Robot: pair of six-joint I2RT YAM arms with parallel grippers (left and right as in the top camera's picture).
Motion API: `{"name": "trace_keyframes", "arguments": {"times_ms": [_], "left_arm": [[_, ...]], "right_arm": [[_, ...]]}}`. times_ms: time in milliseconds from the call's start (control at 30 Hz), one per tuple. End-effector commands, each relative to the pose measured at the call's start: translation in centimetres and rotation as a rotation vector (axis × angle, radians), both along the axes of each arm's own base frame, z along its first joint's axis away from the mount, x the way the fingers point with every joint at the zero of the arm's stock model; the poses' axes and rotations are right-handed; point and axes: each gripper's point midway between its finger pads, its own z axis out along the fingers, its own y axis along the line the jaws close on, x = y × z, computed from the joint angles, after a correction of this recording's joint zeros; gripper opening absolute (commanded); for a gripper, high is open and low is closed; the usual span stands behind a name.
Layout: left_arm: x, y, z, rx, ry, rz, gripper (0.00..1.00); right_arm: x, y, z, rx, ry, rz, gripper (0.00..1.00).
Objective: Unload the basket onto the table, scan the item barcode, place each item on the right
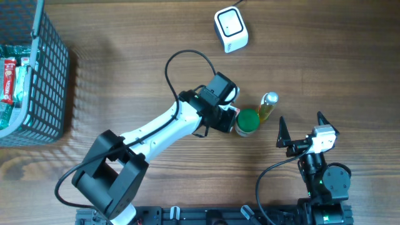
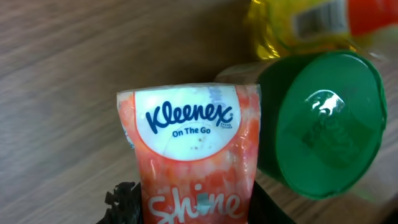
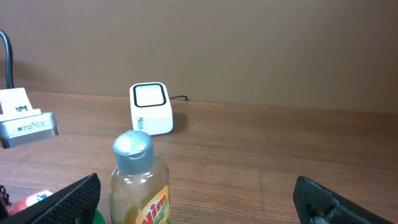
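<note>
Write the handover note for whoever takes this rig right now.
Left gripper: jaws part open and opening around the Kleenex tissue pack, beside the green-lidded jar.
Right gripper: jaws open, empty, near the yellow bottle.
Barcode scanner stands at the far side, apart from the pack.
Done: left gripper at the pack. Left: grasp the pack, carry it to the scanner and show its barcode.

Tissue pack [image 2: 196, 155] between the left gripper [image 2: 194, 208] jaws, jar [image 2: 320, 124] just right; ahead of the right gripper [image 1: 300, 122], bottle [image 3: 140, 186], then scanner [image 3: 151, 107].
</note>
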Motion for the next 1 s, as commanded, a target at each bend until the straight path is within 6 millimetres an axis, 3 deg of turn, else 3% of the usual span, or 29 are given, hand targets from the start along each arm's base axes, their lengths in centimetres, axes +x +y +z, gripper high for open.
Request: {"name": "trace_keyframes", "arguments": {"times_ms": [0,167,567,700,833,967], "left_arm": [[0.5,0.6,-0.5,0.065,-0.047,0.049,0.33],[2.3,2.4,-0.8,0.164,-0.137,0.107,0.34],[1.7,3.0,-4.8,0.234,-0.056,0.14,0.37],[1.3,2.7,-5.0,0.217,-0.031,0.132,0.58],[1.2,2.5,-4.9,0.202,-0.018,0.128,0.94],[3.0,2.9,-2.9,0.163,-0.05,0.17,0.99]], "right_arm": [[0.0,-0.3,0.1,0.0,-0.005,-0.016,1.0],[0.0,-0.3,0.1,0.001,-0.004,-0.016,1.0],[0.0,-0.3,0.1,0.001,-0.004,-0.016,1.0],[0.0,-0.3,0.1,0.001,-0.004,-0.016,1.0],[0.0,-0.3,0.1,0.001,-0.004,-0.016,1.0],[0.0,-0.3,0.1,0.001,-0.004,-0.016,1.0]]}}
